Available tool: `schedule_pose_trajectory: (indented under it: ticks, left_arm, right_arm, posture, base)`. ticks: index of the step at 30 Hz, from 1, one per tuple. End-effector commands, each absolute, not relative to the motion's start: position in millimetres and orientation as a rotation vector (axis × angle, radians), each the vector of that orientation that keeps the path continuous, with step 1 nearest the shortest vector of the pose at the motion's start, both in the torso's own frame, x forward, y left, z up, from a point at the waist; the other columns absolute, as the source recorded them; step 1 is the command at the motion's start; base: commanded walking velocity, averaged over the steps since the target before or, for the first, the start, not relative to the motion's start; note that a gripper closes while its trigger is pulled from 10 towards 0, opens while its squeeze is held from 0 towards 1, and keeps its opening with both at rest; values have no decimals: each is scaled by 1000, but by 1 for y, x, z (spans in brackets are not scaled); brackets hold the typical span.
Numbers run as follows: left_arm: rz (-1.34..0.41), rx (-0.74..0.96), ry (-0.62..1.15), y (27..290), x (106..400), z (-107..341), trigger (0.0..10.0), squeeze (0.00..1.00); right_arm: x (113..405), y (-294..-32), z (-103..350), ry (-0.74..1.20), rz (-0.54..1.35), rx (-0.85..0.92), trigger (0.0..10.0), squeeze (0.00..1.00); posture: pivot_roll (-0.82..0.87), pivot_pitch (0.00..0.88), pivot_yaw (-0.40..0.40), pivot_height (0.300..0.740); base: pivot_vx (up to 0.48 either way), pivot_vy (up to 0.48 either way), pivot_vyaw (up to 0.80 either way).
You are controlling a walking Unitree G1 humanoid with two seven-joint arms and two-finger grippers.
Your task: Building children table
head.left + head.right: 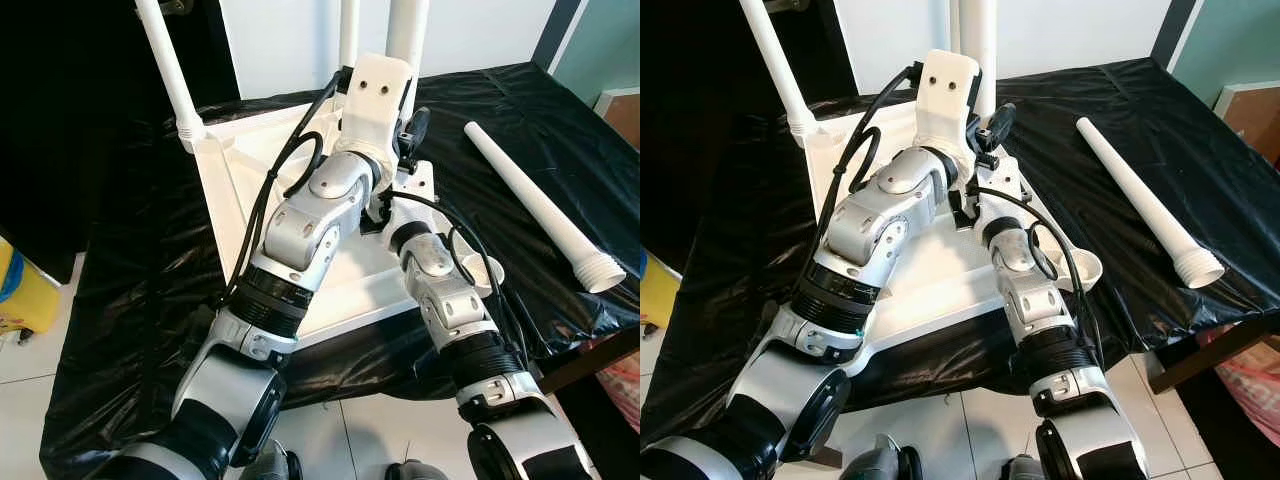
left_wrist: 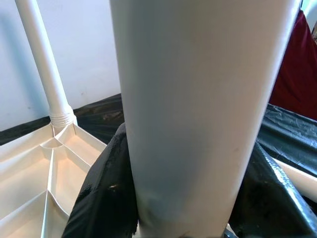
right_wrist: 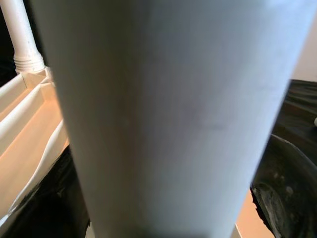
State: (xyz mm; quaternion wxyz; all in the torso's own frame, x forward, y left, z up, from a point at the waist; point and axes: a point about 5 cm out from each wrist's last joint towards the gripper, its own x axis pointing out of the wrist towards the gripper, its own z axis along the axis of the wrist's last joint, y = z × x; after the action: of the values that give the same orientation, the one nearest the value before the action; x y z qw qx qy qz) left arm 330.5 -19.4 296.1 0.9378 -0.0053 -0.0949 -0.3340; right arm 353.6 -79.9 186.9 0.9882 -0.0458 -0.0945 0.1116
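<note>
A white children's table top (image 1: 345,285) lies upside down on a black-covered surface. Two white legs stand screwed into it, one at the far left corner (image 1: 168,70) and one at the back (image 1: 348,30). A third upright leg (image 1: 410,35) is held over the table top. Both arms reach to it. In the left wrist view my left gripper (image 2: 183,198) is shut on this leg (image 2: 198,99), with a black finger (image 2: 104,193) on each side. My right gripper (image 3: 168,203) is shut on the same leg (image 3: 168,99). A loose fourth leg (image 1: 540,205) lies on the right.
The black sheet (image 1: 130,300) covers the whole work surface and hangs over its near edge above a tiled floor (image 1: 375,430). A yellow object (image 1: 22,290) stands on the floor at the left. A wooden box (image 1: 622,108) is at the far right.
</note>
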Motion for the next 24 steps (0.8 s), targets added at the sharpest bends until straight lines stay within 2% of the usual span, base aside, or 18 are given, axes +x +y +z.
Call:
schedule_pose_trajectory:
  ticks: [1, 3, 4, 6, 7, 9, 10, 11, 12, 24]
  left_arm:
    - [-735, 2, -220, -32, 322, 302, 10000, 0]
    - [-737, 3, -220, -33, 322, 302, 10000, 0]
    - [-741, 4, -219, -34, 321, 301, 10000, 0]
    - [-743, 3, -219, -34, 321, 301, 10000, 0]
    - [-745, 1, -218, -35, 321, 301, 10000, 0]
    - [-745, 1, -218, -35, 321, 301, 10000, 0]
    - [-747, -1, -219, -35, 321, 301, 10000, 0]
    - [-747, -1, -219, -35, 321, 301, 10000, 0]
    - [-747, -3, -220, -35, 320, 301, 10000, 0]
    - [-748, -1, -223, -33, 321, 302, 10000, 0]
  right_arm:
    - [351, -64, 196, -241, 287, -105, 9490, 0]
    - [351, -63, 197, -254, 294, -102, 9451, 0]
    - [350, -62, 199, -275, 298, -105, 7529, 0]
    - [350, -62, 199, -280, 302, -103, 7882, 0]
    - [350, -63, 200, -283, 298, -107, 3451, 0]
    - [350, -63, 200, -283, 298, -107, 3451, 0]
    - [350, -63, 200, -284, 295, -104, 1922, 0]
    - [350, -63, 200, -284, 295, -104, 1922, 0]
    - [350, -64, 199, -281, 290, -97, 0, 0]
    - [353, -67, 199, -272, 265, -96, 0, 0]
  posture:
    - [-28, 42, 7, 740]
    - [-31, 42, 10, 740]
    - [-31, 42, 10, 740]
    - [-31, 42, 10, 740]
    - [-32, 45, 9, 740]
    - [-32, 45, 9, 740]
    - [-31, 47, 8, 740]
    - [-31, 47, 8, 740]
    - [-31, 48, 8, 740]
    - [-28, 57, 13, 740]
  base:
    - [0, 0, 0]
    - [0, 0, 0]
    - [0, 0, 0]
    - [0, 0, 0]
    - [0, 0, 0]
    - [0, 0, 0]
    - [0, 0, 0]
    - [0, 0, 0]
    - [0, 0, 0]
    - [0, 0, 0]
